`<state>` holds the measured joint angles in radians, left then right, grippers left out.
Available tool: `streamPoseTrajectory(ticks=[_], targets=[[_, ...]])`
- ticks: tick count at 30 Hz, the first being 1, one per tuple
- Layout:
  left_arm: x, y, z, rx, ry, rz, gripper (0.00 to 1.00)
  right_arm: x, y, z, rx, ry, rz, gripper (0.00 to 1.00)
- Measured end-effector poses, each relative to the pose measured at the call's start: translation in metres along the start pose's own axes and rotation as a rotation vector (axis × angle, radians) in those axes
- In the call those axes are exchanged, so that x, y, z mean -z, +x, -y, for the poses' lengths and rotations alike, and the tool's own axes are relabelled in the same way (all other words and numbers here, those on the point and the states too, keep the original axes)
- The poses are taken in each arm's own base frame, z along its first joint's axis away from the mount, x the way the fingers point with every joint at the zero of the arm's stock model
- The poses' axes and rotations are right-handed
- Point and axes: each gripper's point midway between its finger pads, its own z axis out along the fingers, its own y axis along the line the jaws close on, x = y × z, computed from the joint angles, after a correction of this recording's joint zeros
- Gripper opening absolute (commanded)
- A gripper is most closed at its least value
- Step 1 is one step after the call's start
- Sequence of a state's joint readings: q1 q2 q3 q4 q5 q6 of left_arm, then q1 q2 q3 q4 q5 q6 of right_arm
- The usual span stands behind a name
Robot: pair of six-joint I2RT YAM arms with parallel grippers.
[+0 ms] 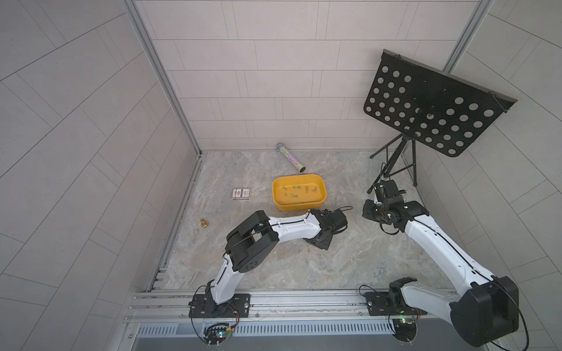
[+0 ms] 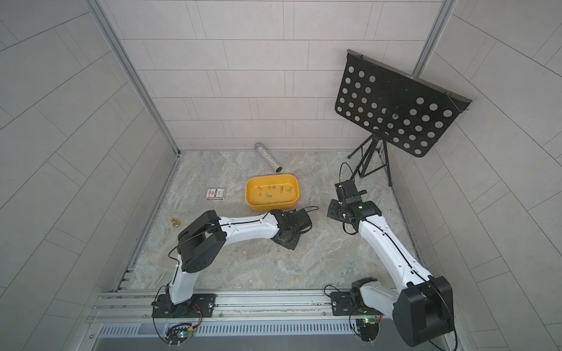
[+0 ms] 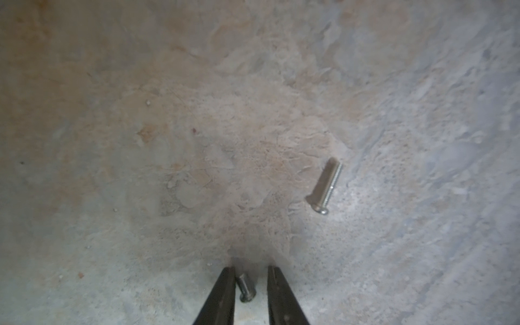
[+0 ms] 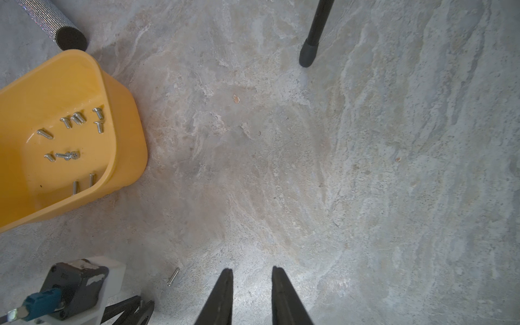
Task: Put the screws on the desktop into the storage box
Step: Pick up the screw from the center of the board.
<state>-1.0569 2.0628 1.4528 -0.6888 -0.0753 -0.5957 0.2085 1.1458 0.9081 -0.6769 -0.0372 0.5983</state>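
I am straddling a screw (image 3: 245, 287) on the desktop (image 3: 168, 112) with my left gripper (image 3: 249, 270), jaws narrow, not yet pinching; closing and lifting should come next. A second screw (image 3: 325, 187) is lying near; the storage box (image 1: 299, 206) is waiting beyond.

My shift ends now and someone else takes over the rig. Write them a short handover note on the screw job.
Left pincer: open, down at the desktop, jaws either side of one screw, not clamped on it.
Right pincer: open, empty, over the desktop off to the side of the storage box.
Done: about ten screws lie in the box.
Left: the straddled screw and a second loose screw close by. No other loose ones show.
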Motion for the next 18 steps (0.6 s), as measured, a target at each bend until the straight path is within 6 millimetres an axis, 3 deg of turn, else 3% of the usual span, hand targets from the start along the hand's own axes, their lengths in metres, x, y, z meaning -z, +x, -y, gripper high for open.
streamPoseTrajectory(ticks=[14,18], targets=[[0.002,0.005,-0.013,-0.017,-0.058,-0.005,0.16,-0.002,0.001,-0.001,0.000,-0.004,-0.009,0.28],[0.012,0.009,-0.022,-0.021,-0.082,-0.004,0.15,-0.002,0.001,-0.001,0.000,-0.004,-0.009,0.28]])
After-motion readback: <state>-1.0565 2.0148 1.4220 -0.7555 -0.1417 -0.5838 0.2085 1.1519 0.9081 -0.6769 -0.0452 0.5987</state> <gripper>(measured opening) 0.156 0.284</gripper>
